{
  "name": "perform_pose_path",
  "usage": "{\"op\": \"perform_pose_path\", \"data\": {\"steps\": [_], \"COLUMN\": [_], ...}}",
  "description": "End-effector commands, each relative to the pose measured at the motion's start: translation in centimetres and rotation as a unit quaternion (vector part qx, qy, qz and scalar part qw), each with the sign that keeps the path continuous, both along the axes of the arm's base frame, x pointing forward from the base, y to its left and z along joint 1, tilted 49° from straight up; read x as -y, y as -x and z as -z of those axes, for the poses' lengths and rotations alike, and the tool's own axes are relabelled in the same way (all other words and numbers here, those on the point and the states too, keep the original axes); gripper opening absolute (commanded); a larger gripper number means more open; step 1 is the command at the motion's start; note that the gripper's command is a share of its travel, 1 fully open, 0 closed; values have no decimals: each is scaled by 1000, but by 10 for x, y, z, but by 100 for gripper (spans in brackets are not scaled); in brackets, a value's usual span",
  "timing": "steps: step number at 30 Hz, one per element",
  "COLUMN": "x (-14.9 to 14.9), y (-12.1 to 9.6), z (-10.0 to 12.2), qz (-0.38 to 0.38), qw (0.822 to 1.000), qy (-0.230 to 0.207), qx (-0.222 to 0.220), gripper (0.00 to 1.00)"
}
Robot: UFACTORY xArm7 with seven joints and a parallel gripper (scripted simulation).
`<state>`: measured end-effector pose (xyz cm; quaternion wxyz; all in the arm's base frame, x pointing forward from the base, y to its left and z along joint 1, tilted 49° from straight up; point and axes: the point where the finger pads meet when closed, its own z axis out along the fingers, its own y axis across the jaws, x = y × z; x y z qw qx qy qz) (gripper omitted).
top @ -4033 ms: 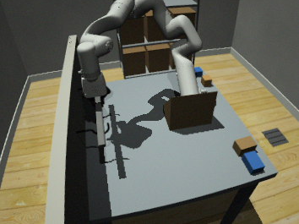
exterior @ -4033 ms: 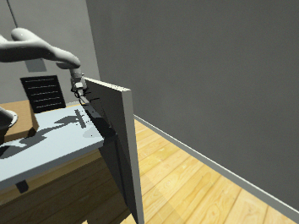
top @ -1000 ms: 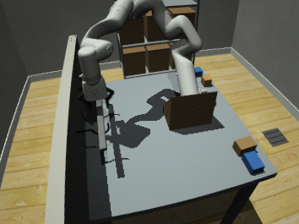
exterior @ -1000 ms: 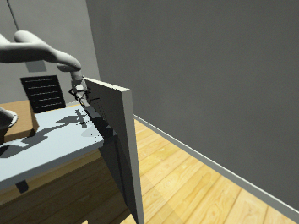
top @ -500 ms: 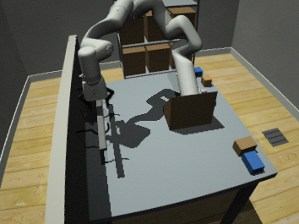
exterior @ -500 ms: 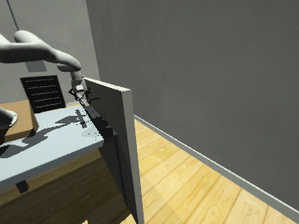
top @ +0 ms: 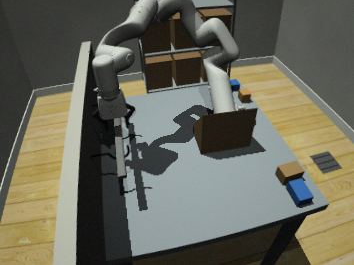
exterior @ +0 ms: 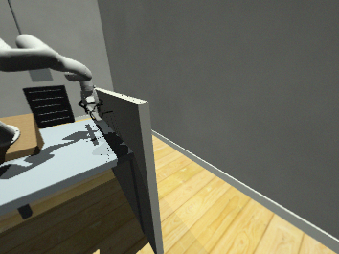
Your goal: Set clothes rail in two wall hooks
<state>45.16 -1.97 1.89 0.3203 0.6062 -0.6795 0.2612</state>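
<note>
Clothes rail (top: 120, 153), a pale slim bar, below the open pincer (top: 113, 115).

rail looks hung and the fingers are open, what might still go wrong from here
1. The open end effector sits right at the clothes rail; pulling away sideways might snag it and lift it off the hooks.
2. The arm is close to the wall panel, so a careless retreat might clip it.

Open gripper (exterior: 91, 107) beside wall panel (exterior: 136, 145)
</note>
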Motion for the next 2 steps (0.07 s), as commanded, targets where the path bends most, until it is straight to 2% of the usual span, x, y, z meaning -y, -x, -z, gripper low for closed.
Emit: {"op": "perform_pose_path", "data": {"steps": [1,2], "x": [-4,-5], "y": [-2,-2], "z": [-2,-3], "qz": [-2,-2], "qw": [1000,1000], "qy": [-1,-1], "qx": [2,2], "gripper": [81,81]}}
